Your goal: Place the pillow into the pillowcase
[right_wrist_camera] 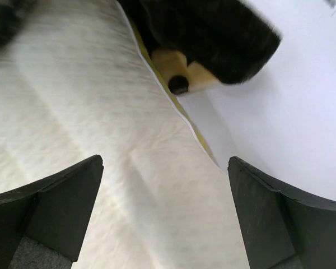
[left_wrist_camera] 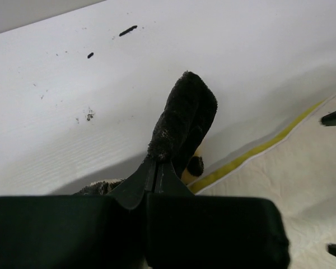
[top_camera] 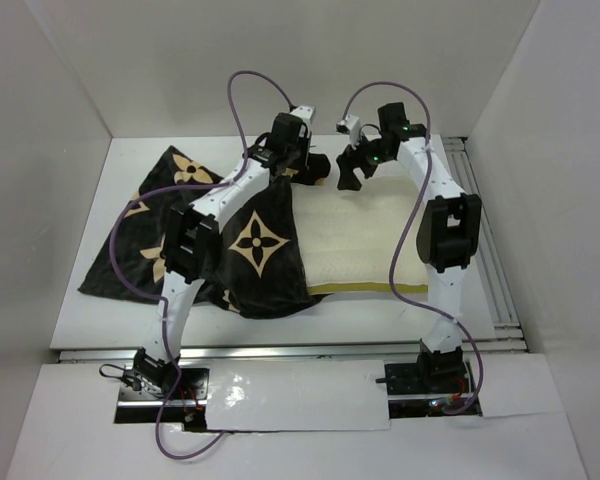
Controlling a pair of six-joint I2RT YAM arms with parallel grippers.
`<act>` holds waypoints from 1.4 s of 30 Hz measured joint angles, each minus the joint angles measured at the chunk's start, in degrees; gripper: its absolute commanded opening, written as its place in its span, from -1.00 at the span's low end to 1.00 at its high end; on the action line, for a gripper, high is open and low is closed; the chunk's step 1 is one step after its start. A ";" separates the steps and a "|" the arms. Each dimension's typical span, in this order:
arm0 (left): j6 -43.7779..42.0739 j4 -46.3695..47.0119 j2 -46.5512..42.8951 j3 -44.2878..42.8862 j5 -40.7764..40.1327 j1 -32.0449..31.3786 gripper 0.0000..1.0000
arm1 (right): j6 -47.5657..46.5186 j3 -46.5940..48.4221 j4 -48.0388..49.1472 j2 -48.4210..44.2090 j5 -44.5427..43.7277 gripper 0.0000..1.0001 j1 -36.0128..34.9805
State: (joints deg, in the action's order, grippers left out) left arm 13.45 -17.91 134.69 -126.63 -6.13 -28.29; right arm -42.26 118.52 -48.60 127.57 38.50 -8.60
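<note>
Left claw (left_wrist_camera: pixel 157 166): clenched on a fold of the pillowcase's plush rim, held lifted off the surface at the far side.
Right claw (right_wrist_camera: pixel 167 190): released, jaws spread wide, hovering just over the pillow's far edge, touching nothing.
Surface (top_camera: pixel 380 312): white, carrying both task things.
Pillowcase (top_camera: pixel 280 275): spread across the left half, its right side draped over the pillow's left end.
Pillow (top_camera: pixel 365 240): flat, right of centre; whether its left end sat inside the mouth or merely beneath the cloth could not be told.
Step in hand: opening the mouth, by my reading. The lifted rim needed to stay high and taut while the open claw took the pillow's edge and fed it leftward under that rim.
Writing: none readable; only tan flower and star motifs (top_camera: pixel 258 243), no label or letters.
</note>
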 measured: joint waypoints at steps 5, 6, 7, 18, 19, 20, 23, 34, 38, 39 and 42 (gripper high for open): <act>-0.07 0.00 0.00 0.31 0.00 -0.57 -1.00 | -2.73 0.72 -1.90 -2.47 3.02 1.00 0.50; -0.09 0.00 0.00 0.31 0.00 -0.61 -1.00 | -3.32 0.87 -2.58 -1.84 3.32 1.00 0.61; -0.13 0.02 0.00 0.31 0.00 -0.63 -1.00 | -3.89 0.94 -3.28 -1.01 3.37 1.00 0.70; -1.01 0.02 0.00 0.31 -0.11 -1.07 -1.00 | -9.11 1.29 -7.26 8.92 5.27 -1.00 0.22; -1.18 -0.02 0.00 0.31 -0.17 -1.14 -1.00 | -8.39 1.64 -7.65 8.92 5.49 -1.00 -0.17; -1.27 -0.07 0.00 0.31 -0.28 -1.22 -1.00 | -7.85 1.70 -7.61 8.85 5.31 -1.00 -0.68; -1.36 -0.33 -0.33 0.31 -0.52 -1.46 -1.00 | -3.74 -0.96 -3.85 7.08 5.01 -1.00 -1.73; 1.70 -3.61 -7.17 -2.25 -0.74 -3.85 -1.00 | 20.41 -34.56 28.48 -33.27 1.81 -1.00 -5.60; 2.60 -3.85 -13.94 -3.10 -3.10 -7.10 -1.00 | 27.47 -37.64 37.90 -39.98 0.02 -1.00 -10.64; 3.04 -3.96 -15.56 -3.32 -4.04 -8.09 -1.00 | 28.94 -38.73 39.82 -40.50 -1.49 -1.00 -12.11; 3.41 -5.75 -20.13 -3.78 -9.46 -10.97 -1.00 | 32.59 -41.79 45.62 -40.87 -6.14 -1.00 -16.96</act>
State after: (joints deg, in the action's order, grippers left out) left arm 16.86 -23.66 114.56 -130.41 -15.59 -39.27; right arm -9.67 76.73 -2.98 86.70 32.36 -25.56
